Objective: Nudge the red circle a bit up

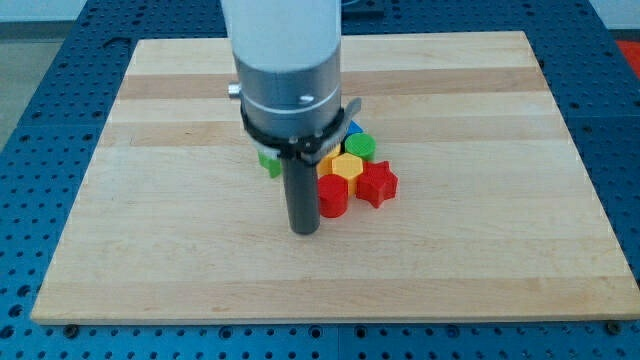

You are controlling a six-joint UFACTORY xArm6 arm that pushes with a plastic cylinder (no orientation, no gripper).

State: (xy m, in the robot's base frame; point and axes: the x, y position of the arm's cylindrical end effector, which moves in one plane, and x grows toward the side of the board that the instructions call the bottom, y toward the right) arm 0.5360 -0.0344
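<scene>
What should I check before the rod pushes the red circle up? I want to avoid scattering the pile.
1. My tip is on the board: ok.
2. Tip sits below the red circle: not ok, it is at the circle's lower left.
3. Path above the circle is free: not ok, the yellow block sits right above it.
4. Red star is apart from the circle: ok, a small gap shows between them.
5. Blocks behind the arm: cannot tell, a green block shows only partly.
</scene>
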